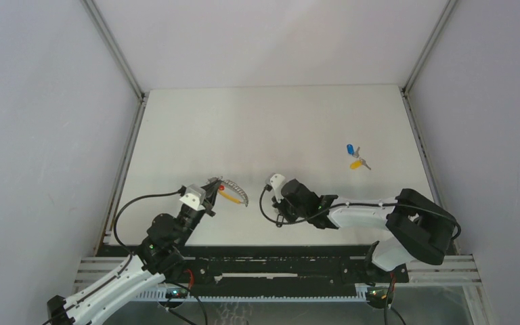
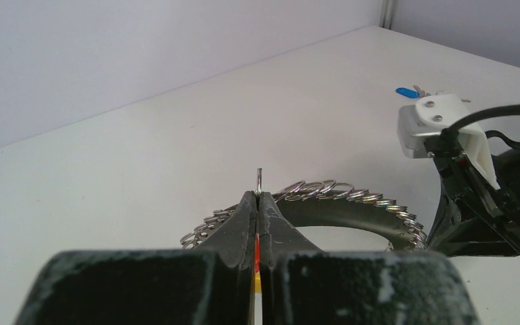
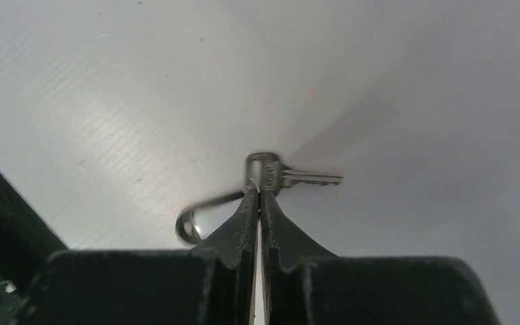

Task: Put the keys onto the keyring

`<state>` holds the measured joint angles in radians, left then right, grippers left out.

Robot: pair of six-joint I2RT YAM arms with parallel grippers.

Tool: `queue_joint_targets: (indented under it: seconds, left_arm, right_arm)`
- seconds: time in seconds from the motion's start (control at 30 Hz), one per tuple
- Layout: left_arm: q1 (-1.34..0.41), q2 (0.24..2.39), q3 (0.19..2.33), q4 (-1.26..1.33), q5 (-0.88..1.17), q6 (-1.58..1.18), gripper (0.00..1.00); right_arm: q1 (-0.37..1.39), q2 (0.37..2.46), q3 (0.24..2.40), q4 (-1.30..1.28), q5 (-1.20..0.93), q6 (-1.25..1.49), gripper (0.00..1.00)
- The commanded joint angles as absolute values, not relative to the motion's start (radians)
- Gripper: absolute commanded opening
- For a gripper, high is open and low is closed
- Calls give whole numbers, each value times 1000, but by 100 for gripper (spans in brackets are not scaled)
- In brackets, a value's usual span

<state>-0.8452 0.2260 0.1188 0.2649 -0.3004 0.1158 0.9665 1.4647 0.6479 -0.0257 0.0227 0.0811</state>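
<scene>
At the front of the surface [image 1: 277, 122], the left gripper [image 2: 258, 198] clamps the keyring [image 2: 342, 193]; the right gripper [image 3: 258, 194] pinches a silver key [image 3: 291, 177]. A blue-headed key [image 1: 350, 148] and a yellow-headed key [image 1: 356, 163] lie far right.

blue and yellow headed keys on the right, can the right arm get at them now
Likely yes for reach: only bare white table between. But the right pincer is shut on a silver metal key, no free grip.

keyring [image 1: 235, 191]: above the table [image 1: 244, 122], near left, one end between the left gripper [image 2: 258, 203] tips
held key [image 3: 291, 177]: at the right gripper [image 3: 258, 193] tips, right of the keyring
loose keys [image 1: 351, 149]: on the table, far right, well apart from the keyring
</scene>
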Motion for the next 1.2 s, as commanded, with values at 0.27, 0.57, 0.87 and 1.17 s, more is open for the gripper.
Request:
queue_joint_targets:
  seconds: [0.27,0.57,0.87,1.17]
  left_arm:
    - [-850,217,110,328,-297,119,0]
    - [-850,225,106,341,-289,118,0]
    - [-850,235,107,350,-288,120,0]
    - [-850,238,103,356,-291,120,0]
  right_arm:
    - [1054,1133,273,657,182,-12,0]
    - [1060,803,114,554,205,17,0]
    - [1065,631,66,369,242,68,0]
    - [1062,900,121,451,226,65,0]
